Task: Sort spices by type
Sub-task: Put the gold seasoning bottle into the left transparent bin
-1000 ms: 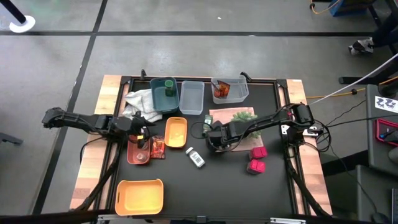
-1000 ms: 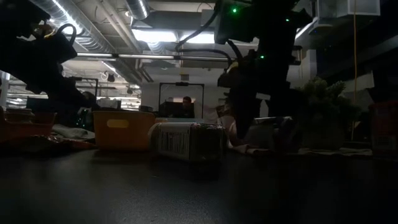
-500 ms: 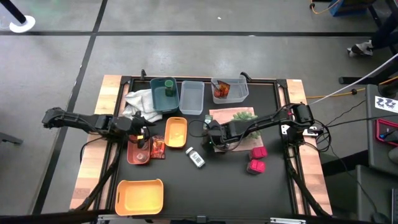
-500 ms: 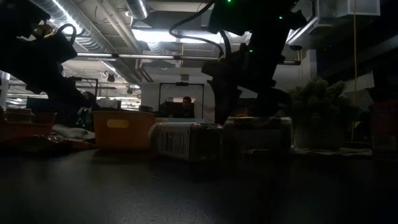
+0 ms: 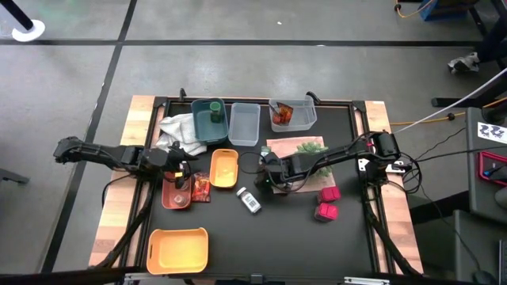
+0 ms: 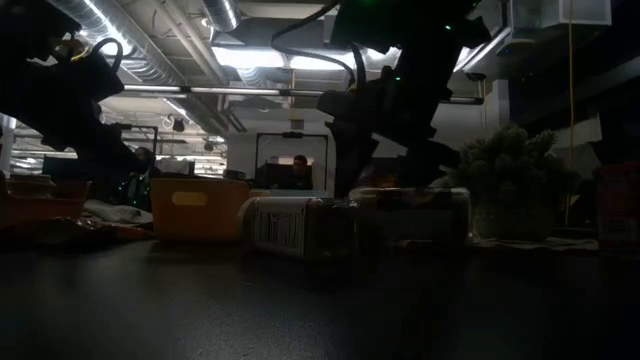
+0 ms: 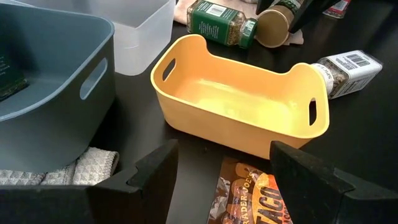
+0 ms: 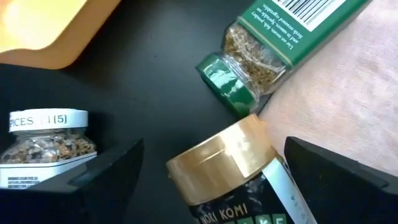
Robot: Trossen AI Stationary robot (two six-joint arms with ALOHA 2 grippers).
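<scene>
My right gripper (image 5: pixel 268 170) is open low over the table's middle. Its fingers (image 8: pixel 68 180) stand on either side of a gold-lidded jar (image 8: pixel 233 165) that lies on its side, partly on a pink cloth (image 8: pixel 348 93). A green-lidded jar (image 8: pixel 267 50) lies just beyond it, and a white labelled bottle (image 5: pixel 249 200) lies nearer the near edge. My left gripper (image 7: pixel 224 186) is open above a red-orange packet (image 7: pixel 255 193) beside the red tray (image 5: pixel 176 194). Two magenta boxes (image 5: pixel 326 202) sit right of centre.
A small orange bin (image 5: pixel 224 168) stands between the two grippers. At the far edge are a teal bin (image 5: pixel 208 119) holding a green jar, a clear bin (image 5: pixel 244 124) and a clear bin with orange packets (image 5: pixel 291 115). A towel (image 5: pixel 178 131), a spiky plant (image 5: pixel 310 146) and a large orange tray (image 5: pixel 178 249) are also there.
My right gripper has shifted a little toward the table's left and far edge. In the low view it still hangs over the lying jar. The left arm has kept still.
</scene>
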